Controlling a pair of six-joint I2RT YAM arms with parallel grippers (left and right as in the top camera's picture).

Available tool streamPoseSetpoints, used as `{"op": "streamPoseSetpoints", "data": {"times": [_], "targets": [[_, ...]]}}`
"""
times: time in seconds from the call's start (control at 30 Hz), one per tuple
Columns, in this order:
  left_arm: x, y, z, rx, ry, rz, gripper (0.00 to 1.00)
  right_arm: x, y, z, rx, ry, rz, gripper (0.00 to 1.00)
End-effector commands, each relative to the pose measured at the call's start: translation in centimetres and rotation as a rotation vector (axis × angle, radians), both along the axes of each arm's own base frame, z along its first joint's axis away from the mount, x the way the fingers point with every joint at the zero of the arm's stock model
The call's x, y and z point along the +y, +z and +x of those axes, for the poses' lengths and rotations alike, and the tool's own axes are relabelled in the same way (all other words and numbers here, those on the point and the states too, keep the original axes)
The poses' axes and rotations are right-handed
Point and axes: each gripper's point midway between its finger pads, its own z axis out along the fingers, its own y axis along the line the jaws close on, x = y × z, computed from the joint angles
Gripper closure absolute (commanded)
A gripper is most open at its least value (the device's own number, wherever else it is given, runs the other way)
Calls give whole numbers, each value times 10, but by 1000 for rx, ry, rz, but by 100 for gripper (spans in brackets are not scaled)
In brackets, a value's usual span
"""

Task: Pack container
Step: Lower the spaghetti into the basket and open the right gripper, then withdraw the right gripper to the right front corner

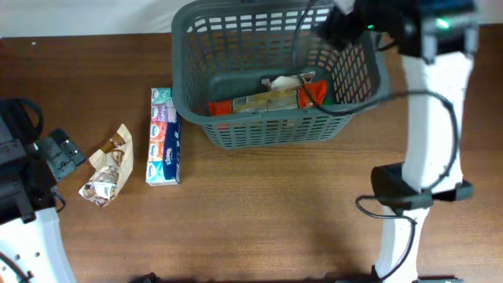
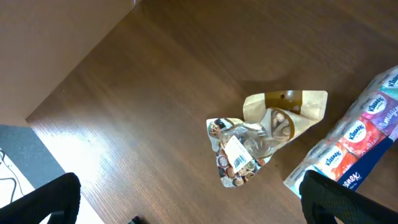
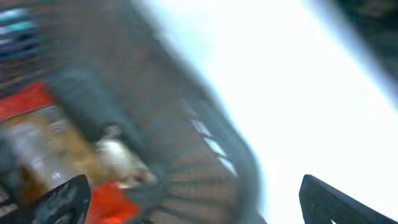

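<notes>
**A:** Where is the container?

**B:** The container (image 1: pixel 267 130) stands upright at the far middle of the table (image 1: pixel 275 220). A flat brown-and-red packet (image 1: pixel 267 101) and something white (image 1: pixel 284 81) lie on its base.

**A:** And the right arm?

**B:** Its white link reaches from the near right edge of the table towards the far side. The right tool (image 1: pixel 346 23) hangs over the container's far right corner. The wrist view is badly smeared (mostly grey lattice and glare). Even so, the two fingers sit at opposite edges of that view with nothing between them, so I'd say it's released.

**A:** The left one?

**B:** It's held high at the left edge of the table. The left tool (image 2: pixel 199 202) points down at the wood, jaws spread wide and empty, above a crumpled snack bag (image 2: pixel 249 149). A pack of tissues (image 2: pixel 354 149) lies just beside the bag, between it and the container's left wall.
</notes>
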Motion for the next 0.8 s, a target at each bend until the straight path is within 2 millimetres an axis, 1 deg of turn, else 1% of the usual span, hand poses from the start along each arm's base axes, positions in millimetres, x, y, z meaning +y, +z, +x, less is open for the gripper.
{"op": "streamPoseSetpoints", "data": {"times": [0.0, 0.03, 0.07, 0.13, 0.23, 0.27, 0.33, 0.37, 0.4, 0.43, 0.47, 0.57, 0.63, 0.7, 0.77], "targets": [[0, 8, -1, -28, 2, 8, 1, -57, 53, -27, -125, -329, -10, 1], [0, 8, -1, -28, 2, 8, 1, -66, 57, -33, -134, -368, -29, 1], [0, 8, -1, -28, 2, 9, 1, -78, 62, -43, -141, -420, -60, 1], [0, 8, -1, -28, 2, 9, 1, -96, 69, -61, -144, -496, -109, 1], [0, 8, -1, -28, 2, 9, 1, -116, 76, -86, -141, -588, -135, 1], [0, 8, -1, -28, 3, 8, 1, -129, 81, -100, -146, -669, -103, 1], [0, 8, -1, -28, 2, 9, 1, -149, 84, -119, -141, -790, -54, 1], [0, 8, -1, -28, 2, 9, 1, -162, 89, -126, -160, -871, -6, 1], [0, 8, -1, -28, 2, 9, 1, -177, 94, -134, -186, -978, 70, 1], [0, 8, -1, -28, 2, 9, 1, -189, 98, -141, -206, -1047, 124, 1], [0, 8, -1, -28, 3, 8, 1, -208, 102, -151, -222, -1107, 166, 1], [0, 8, -1, -28, 2, 8, 1, -220, 102, -155, -212, -1117, 206, 1], [0, 8, -1, -28, 2, 9, 1, -223, 98, -153, -193, -1111, 243, 1], [0, 8, -1, -28, 2, 8, 1, -229, 91, -150, -162, -1118, 249, 1], [0, 8, -1, -28, 2, 9, 1, -242, 82, -149, -130, -1167, 240, 1]]}}
